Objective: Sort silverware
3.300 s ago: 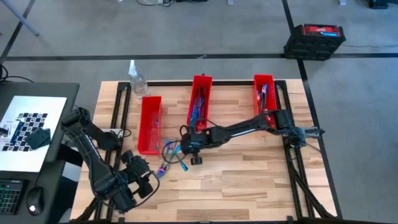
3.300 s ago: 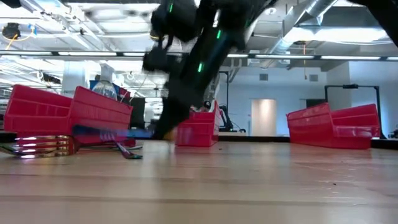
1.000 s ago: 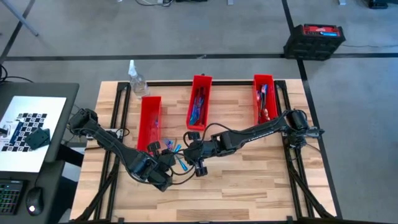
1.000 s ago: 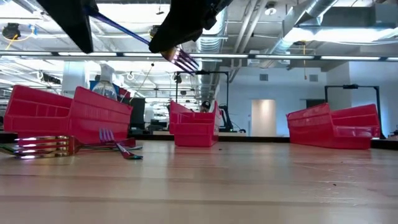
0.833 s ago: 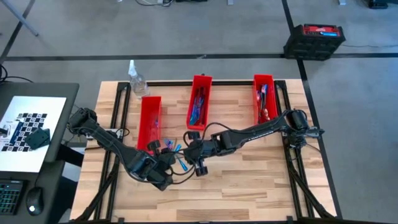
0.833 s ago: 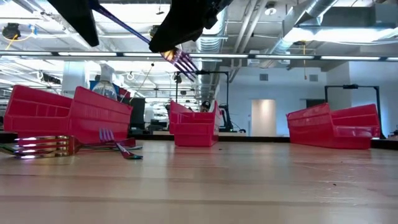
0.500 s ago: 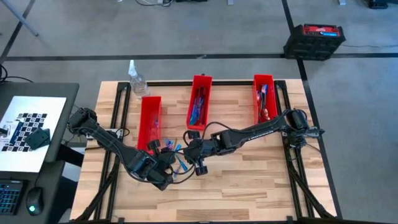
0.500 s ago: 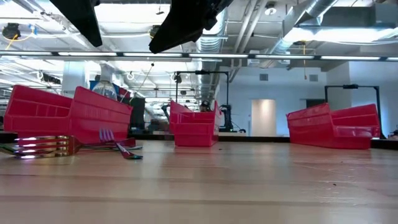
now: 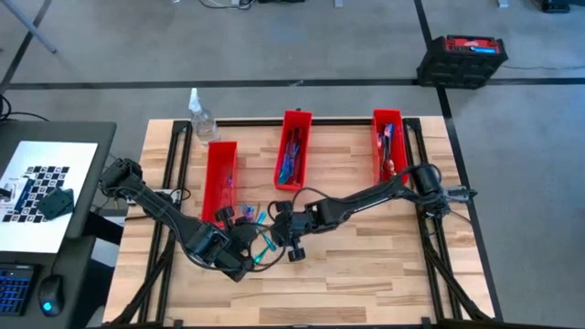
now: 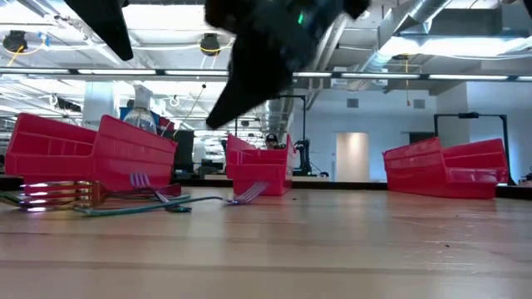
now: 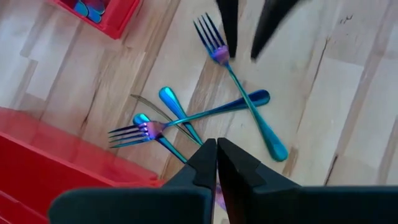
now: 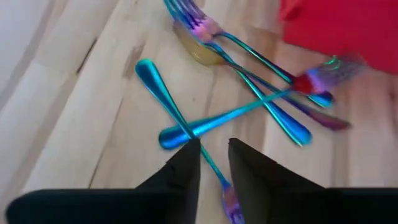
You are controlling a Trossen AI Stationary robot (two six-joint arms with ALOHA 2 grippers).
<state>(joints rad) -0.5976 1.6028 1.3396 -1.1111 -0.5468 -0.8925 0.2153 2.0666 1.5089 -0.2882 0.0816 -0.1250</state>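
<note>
Several iridescent forks and a spoon (image 11: 171, 102) lie crossed on the wood in front of the left red bin (image 9: 219, 178). One fork (image 11: 245, 102) lies on top of another's handle (image 11: 211, 112); in the low view its tines (image 10: 245, 193) rest on the table. My right gripper (image 12: 214, 158) hovers open just above this fork (image 12: 177, 121), one finger on either side of its neck, near the tines. My left gripper (image 11: 216, 152) stands shut above the near side of the pile, with nothing visible between its fingers.
Three long red bins stand at the back: left, middle (image 9: 292, 151) and right (image 9: 388, 146), each with silverware inside. A clear bottle (image 9: 199, 114) stands at the far left corner. Bare wood stretches along the near edge and to the right of the pile.
A fork that hung in the air between my two grippers a second ago now lies flat on the table, crossed over the others. My right gripper has come down toward it. My left gripper stays high.
</note>
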